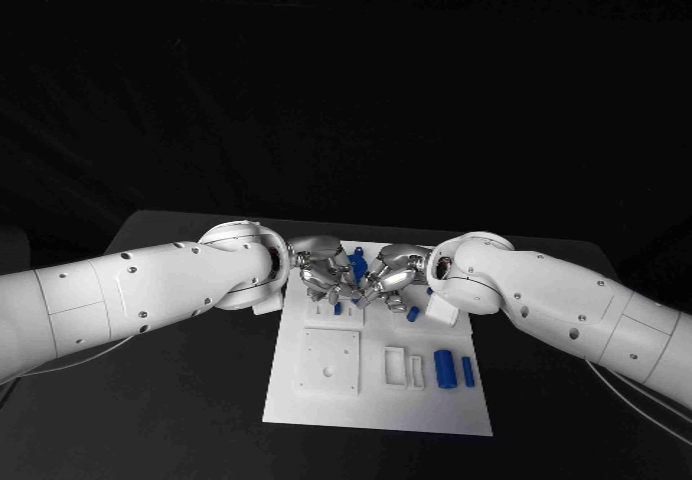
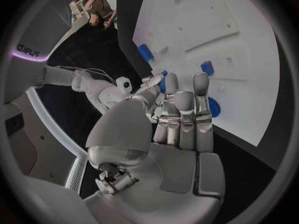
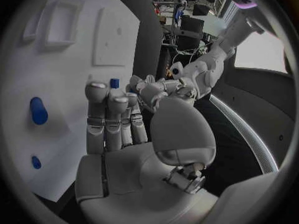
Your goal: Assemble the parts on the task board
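Parts: we note two blue pieces point(image 1: 453, 368) lying lower right on the white board point(image 1: 378, 410) at frame centre. Left hand point(image 1: 319, 267) and right hand point(image 1: 392, 277) meet over its upper edge around a blue piece point(image 1: 356, 264); we cannot tell which holds it.

head camera high above table, facing down; wrist cameras close behind each hand; task board point(image 1: 378, 380) shared.

The white task board point(image 1: 378, 400) is lying flat on the tabletop. Two blue cylindrical parts point(image 1: 446, 367) are lying side by side near the board's right edge. More small blue parts point(image 1: 413, 313) are sitting toward its far end.
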Controlling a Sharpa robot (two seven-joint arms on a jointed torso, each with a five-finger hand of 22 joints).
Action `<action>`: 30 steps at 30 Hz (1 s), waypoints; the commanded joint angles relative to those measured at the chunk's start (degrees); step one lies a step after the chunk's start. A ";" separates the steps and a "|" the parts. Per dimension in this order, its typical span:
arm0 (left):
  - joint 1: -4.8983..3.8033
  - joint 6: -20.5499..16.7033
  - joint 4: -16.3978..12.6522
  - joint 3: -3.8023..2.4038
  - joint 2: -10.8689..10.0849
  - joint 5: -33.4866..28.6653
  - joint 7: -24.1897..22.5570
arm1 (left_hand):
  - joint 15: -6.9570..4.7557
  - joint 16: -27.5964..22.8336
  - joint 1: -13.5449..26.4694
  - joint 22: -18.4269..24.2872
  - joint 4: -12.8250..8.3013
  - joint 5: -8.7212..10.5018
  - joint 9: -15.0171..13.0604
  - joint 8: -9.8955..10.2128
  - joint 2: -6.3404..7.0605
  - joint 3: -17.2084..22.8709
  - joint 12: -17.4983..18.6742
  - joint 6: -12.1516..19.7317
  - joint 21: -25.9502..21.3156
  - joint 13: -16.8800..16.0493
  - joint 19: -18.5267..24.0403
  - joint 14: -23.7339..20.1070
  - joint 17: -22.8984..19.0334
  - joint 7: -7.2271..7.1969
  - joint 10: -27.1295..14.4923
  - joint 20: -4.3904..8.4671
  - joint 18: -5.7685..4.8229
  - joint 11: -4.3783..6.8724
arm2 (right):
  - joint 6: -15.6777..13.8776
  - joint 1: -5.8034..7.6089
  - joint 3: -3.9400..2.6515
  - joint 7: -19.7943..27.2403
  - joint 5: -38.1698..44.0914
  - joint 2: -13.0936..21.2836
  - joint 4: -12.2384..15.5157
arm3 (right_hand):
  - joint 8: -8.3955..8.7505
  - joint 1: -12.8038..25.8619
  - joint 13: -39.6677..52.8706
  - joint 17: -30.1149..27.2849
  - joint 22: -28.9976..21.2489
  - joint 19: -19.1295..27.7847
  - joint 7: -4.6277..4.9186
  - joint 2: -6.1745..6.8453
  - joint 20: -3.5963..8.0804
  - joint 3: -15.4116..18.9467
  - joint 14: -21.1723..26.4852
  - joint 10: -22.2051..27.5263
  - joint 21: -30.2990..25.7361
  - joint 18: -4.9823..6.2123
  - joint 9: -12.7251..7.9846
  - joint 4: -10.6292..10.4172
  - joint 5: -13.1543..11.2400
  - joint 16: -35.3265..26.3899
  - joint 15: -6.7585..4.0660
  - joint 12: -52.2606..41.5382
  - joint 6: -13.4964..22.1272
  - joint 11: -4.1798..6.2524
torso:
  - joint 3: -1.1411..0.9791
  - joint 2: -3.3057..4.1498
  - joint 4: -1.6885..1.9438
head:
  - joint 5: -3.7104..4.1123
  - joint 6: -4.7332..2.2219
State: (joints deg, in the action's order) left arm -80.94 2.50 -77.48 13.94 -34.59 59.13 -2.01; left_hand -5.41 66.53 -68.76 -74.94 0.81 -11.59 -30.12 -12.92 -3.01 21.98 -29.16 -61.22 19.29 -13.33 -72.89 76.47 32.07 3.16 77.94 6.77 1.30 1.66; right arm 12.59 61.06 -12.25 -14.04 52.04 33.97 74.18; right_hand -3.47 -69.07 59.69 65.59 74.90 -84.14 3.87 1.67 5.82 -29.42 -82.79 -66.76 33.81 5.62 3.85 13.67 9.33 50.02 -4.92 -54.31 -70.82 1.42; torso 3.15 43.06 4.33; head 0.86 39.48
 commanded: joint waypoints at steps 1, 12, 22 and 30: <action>0.00 -0.76 -0.64 -0.17 0.47 -2.89 -1.11 | -0.39 0.31 -0.29 -1.11 -7.50 -0.52 -0.05 -0.06 0.05 7.08 0.12 -1.29 0.44 -0.05 0.09 0.00 0.11 -0.83 1.32 0.14 0.78 0.76 | -1.35 -0.03 -0.02 0.68 -2.85 -0.35 0.16 | -0.16 0.21 0.00 -0.09 3.77 -2.29 -0.07 -0.26 0.15 -0.02 0.30 0.19 -0.23 -0.12 -0.04 -0.21 0.51 -0.10 0.00 0.05 -0.37 0.02 | -0.02 0.03 -0.05 | -0.15 0.06; 0.00 0.52 -0.66 -0.17 0.24 -2.54 0.10 | -0.61 0.67 0.01 -1.15 -7.96 -1.75 -1.11 -0.23 1.00 7.77 0.26 -2.13 1.39 -0.10 0.13 0.20 0.50 -1.12 1.99 0.39 0.75 0.97 | -3.54 -0.04 -0.02 1.57 -4.69 -0.07 -0.26 | -0.14 0.54 -0.57 -0.50 3.59 -2.23 -0.02 0.17 0.13 0.20 0.48 0.72 -1.08 -0.07 -0.05 -0.44 2.57 -0.78 0.03 0.73 -0.15 -0.02 | -0.10 0.04 -0.04 | -0.34 0.25; 0.00 -1.42 -0.61 -0.18 -0.49 -3.27 2.65 | -0.99 0.94 0.97 -1.18 -7.79 -7.30 -1.99 -0.42 2.96 8.63 0.57 -3.30 2.58 0.02 -0.13 0.96 0.71 -1.55 3.24 0.76 0.79 1.35 | -6.54 -0.04 -0.03 3.32 -6.46 0.87 -0.51 | -0.10 0.38 -3.79 -3.61 0.60 -1.56 1.50 2.17 -0.64 9.60 2.15 3.90 -9.74 0.73 -0.19 -0.98 12.12 -5.56 0.89 4.20 5.98 -1.15 | -0.04 0.02 -0.06 | -0.40 0.30; -0.01 -3.90 -0.25 -0.19 -0.99 -5.76 4.57 | -1.24 0.83 1.71 -1.13 -7.80 -9.77 -2.90 -0.22 3.93 9.24 1.03 -4.04 3.55 0.08 -0.28 1.65 0.80 -1.80 4.18 1.00 0.82 1.60 | -7.23 -0.04 -0.06 3.76 -6.73 2.01 -0.65 | -0.05 -0.18 -4.83 -4.41 -0.28 -1.72 2.49 2.67 -1.10 10.79 2.84 4.72 -11.96 1.28 -0.27 0.64 16.12 -6.30 1.29 4.48 9.41 -1.68 | -0.05 0.05 -0.06 | -0.88 -0.26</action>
State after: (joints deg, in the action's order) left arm -80.94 0.63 -77.72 13.79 -35.51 55.85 1.12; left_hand -6.73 67.23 -67.07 -74.92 0.59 -21.25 -32.39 -13.48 0.47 23.47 -28.32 -62.15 22.58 -13.29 -73.21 77.60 32.83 4.07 81.69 7.49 1.30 3.18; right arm 6.83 61.04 -12.28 -11.84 46.25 35.80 73.58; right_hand -3.47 -68.85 54.90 61.23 74.67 -84.03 6.42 4.31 5.09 -18.68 -80.34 -62.44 22.06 6.31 3.64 14.00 25.20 43.88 -3.49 -50.09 -61.68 -0.40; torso 3.10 43.09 4.26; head 0.30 39.46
